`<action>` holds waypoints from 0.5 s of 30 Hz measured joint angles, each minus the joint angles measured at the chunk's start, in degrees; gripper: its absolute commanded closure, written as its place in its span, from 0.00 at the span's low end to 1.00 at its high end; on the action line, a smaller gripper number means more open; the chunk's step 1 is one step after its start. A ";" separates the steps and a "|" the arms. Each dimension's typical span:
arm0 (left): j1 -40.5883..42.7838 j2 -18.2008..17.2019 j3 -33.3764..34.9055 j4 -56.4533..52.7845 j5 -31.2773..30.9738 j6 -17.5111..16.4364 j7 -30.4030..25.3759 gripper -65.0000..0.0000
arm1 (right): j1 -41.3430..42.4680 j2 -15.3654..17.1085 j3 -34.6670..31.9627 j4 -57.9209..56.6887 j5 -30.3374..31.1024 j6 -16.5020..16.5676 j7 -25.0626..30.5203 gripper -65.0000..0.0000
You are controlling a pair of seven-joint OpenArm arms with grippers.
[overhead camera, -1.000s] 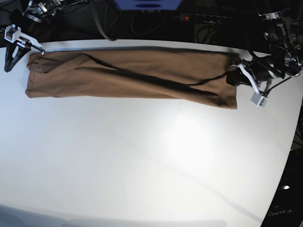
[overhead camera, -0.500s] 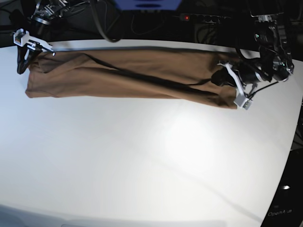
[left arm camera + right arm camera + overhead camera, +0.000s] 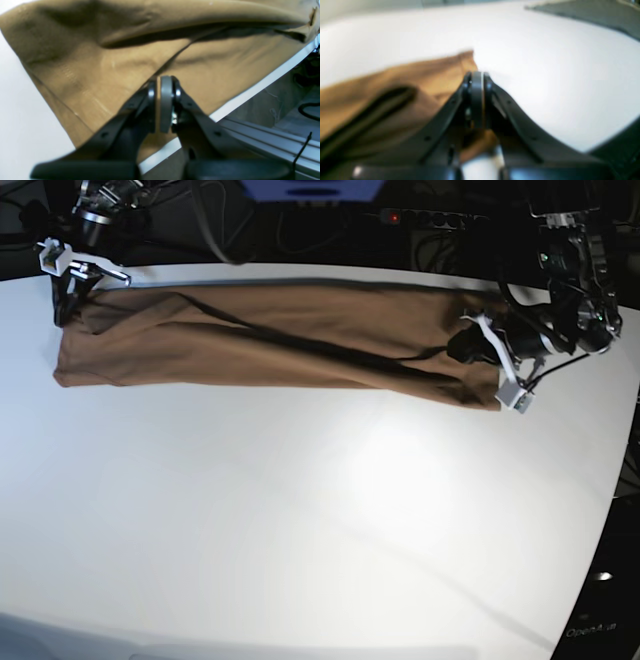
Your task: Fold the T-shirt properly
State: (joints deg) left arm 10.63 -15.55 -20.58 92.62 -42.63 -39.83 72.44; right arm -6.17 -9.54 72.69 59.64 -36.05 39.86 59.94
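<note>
The brown T-shirt (image 3: 270, 340) lies folded into a long strip across the far side of the white table (image 3: 300, 510). My left gripper (image 3: 462, 346) is at the strip's right end. In the left wrist view its pads (image 3: 165, 105) are pressed together with nothing between them. My right gripper (image 3: 60, 305) is at the strip's far left corner. In the blurred right wrist view it (image 3: 477, 77) is shut, with the cloth (image 3: 395, 100) at its left and between the fingers lower down.
The table's far edge (image 3: 300, 270) runs just behind the shirt, with dark cables and a power strip (image 3: 420, 218) beyond. A metal rail (image 3: 262, 140) shows below the table edge in the left wrist view. The table's right edge (image 3: 610, 480) curves away.
My right gripper has moved right, from beside the shirt onto its far left corner. My left gripper has moved left onto the shirt's right end.
</note>
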 measured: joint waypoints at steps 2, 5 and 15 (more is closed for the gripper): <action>0.00 0.00 0.00 0.00 0.02 0.00 0.04 0.96 | -0.17 0.00 0.04 0.00 -0.02 0.00 0.02 0.99; -0.02 0.02 0.02 0.02 -0.48 0.00 0.02 0.96 | -0.20 0.00 -0.02 0.00 -0.02 0.00 0.02 0.99; -0.17 1.44 0.02 0.44 -0.46 0.00 0.04 0.96 | -0.55 -0.11 -4.09 1.77 -0.31 0.00 -7.19 0.99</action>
State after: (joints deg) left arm 10.46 -14.11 -20.56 93.06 -43.09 -39.83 72.49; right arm -6.72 -9.65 68.60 61.41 -36.36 39.86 52.75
